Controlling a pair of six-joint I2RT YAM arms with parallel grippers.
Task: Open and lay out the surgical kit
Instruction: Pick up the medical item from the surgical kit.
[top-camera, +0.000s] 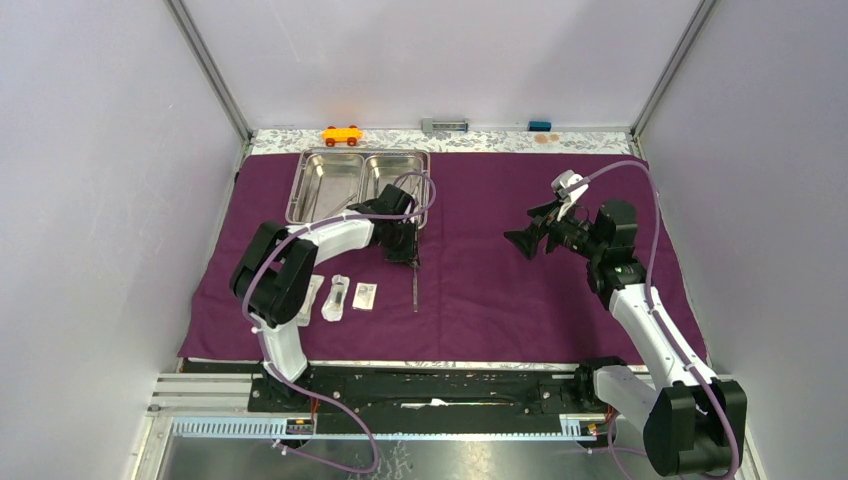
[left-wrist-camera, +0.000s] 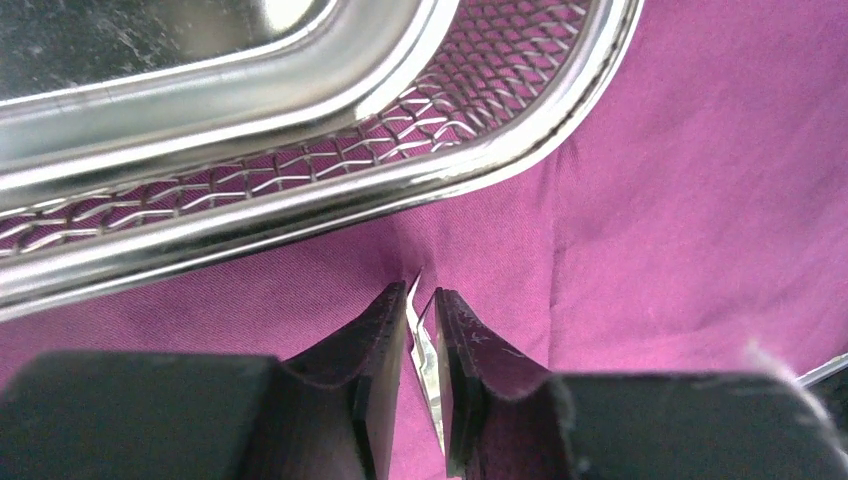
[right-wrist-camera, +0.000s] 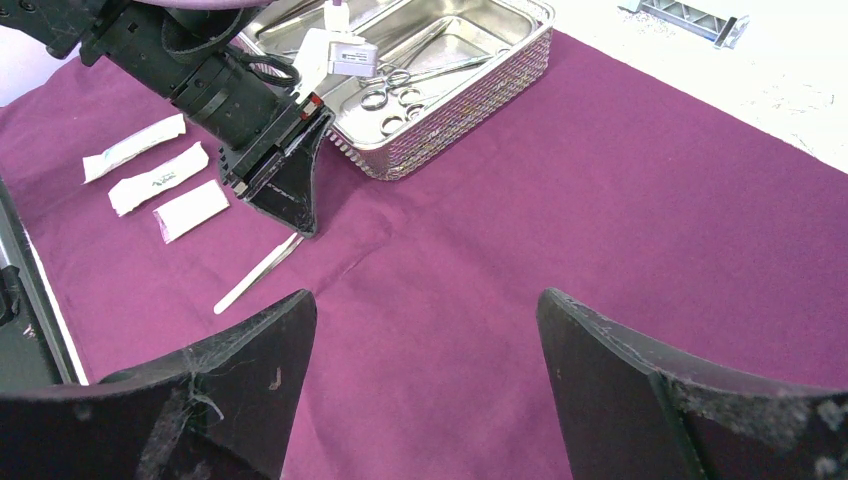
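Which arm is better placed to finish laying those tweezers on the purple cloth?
Left, I'd say. The left tool is closing around the tweezers low over the cloth, beside the tray. The right tool hangs open, away from them.

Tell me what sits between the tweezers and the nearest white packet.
Nothing: only bare purple cloth separates the tweezers from the nearest packet. The right wrist view shows this plainly, and the top view agrees.
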